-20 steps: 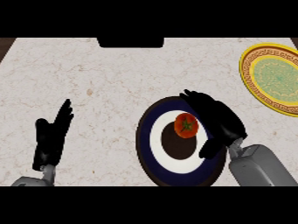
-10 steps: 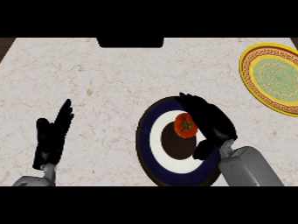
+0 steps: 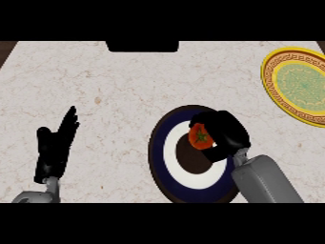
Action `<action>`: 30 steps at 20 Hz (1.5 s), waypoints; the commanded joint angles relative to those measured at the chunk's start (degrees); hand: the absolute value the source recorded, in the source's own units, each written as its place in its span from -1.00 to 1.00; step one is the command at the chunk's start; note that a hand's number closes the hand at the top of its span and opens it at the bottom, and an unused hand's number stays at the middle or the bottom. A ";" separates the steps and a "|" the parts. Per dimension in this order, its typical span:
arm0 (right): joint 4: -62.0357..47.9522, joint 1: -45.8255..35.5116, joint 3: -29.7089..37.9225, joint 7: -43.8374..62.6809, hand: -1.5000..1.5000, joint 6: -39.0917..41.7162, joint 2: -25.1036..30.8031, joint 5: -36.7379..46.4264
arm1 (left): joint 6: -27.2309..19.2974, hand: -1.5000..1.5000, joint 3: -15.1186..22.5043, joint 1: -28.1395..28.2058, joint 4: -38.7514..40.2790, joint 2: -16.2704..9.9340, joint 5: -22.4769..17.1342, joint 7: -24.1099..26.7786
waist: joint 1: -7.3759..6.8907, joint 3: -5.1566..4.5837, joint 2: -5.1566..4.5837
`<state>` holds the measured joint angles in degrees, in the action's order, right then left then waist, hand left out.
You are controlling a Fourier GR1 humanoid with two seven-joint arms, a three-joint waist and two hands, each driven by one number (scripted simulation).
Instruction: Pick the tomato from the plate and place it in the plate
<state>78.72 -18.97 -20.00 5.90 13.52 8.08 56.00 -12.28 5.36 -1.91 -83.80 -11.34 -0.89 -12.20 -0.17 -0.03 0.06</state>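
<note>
Holding the tomato (image 3: 200, 137) in my right hand (image 3: 225, 133), fingers and thumb curled round it from the right and from above, so only its left face shows: red-orange skin with a small green stem mark. The tomato sits over the dark blue plate (image 3: 166, 164), above the upper right part of that plate's dark centre; whether it touches the plate or is lifted off it, I cannot tell from this steep downward view. The plate has a dark blue outer ring, a white ring inside that and a dark brown middle, and it lies on the counter (image 3: 123, 86) in the lower middle of the view. My right forearm (image 3: 263, 181), grey, comes in from the lower edge and crosses the plate's right rim. Well apart, at the upper right, lies the yellow plate (image 3: 304, 86), with a patterned gold border and a pale green centre; its right side is cut by the view's edge. My left hand (image 3: 52, 150) is at the lower left, open, fingers straight and pointing up, resting over bare counter and holding nothing, well clear of both plates. The counter is pale speckled stone, with a dark rectangular thing (image 3: 142, 45) at its far edge, top centre.
</note>
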 commanded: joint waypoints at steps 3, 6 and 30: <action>-3.01 -0.15 0.28 -3.68 1.00 -5.21 -1.88 4.89 | 1.60 0.00 -2.06 0.58 -3.52 -0.37 0.72 -2.62 | -0.05 0.03 -0.04; -7.57 -3.87 5.01 -7.41 1.00 -5.43 -0.08 4.08 | 1.43 0.00 -0.67 1.50 1.18 2.80 2.04 2.48 | -0.06 0.03 -0.09; -2.74 -13.23 35.83 -9.55 1.00 -7.08 18.82 -13.06 | 1.34 0.00 -1.93 -0.33 -1.87 2.58 3.01 -2.60 | 0.33 0.02 0.05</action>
<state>74.23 -31.18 11.87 -7.09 4.44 24.09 44.89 -10.81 3.17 -1.20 -84.78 -9.14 1.70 -12.86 0.26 -0.02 0.17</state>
